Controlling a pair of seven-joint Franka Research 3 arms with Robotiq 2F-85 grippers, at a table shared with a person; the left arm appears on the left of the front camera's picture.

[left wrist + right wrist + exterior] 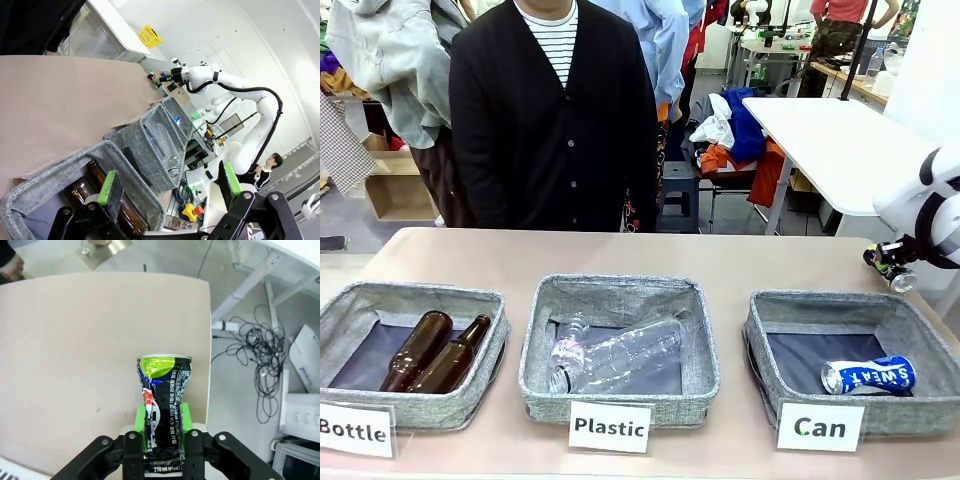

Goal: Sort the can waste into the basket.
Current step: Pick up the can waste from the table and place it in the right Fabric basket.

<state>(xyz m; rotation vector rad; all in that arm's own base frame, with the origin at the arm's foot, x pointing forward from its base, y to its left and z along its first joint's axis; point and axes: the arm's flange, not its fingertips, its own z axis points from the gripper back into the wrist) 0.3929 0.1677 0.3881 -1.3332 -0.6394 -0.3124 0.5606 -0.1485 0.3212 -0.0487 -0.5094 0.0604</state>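
A blue and white "SWEAT" can [868, 376] lies on its side in the grey basket [850, 300] behind the "Can" card [820, 427]. At the table's right edge, just behind that basket, my right gripper [892, 268] is shut on a black can [902, 281]. In the right wrist view the dented black can [162, 400] sits squeezed between the green pads [186, 417] of my right gripper [161, 426], above the bare tabletop near its edge. My left gripper [169, 185] is open, with nothing between its fingers [107, 187], to the left of the basket of brown bottles.
The "Bottle" basket [415, 295] at the left holds two brown glass bottles [435, 352]. The "Plastic" basket [620, 288] in the middle holds clear bottles [615, 355]. A person in a dark cardigan [555, 130] stands at the far side. Cables lie on the floor [265, 370] beside the table's edge.
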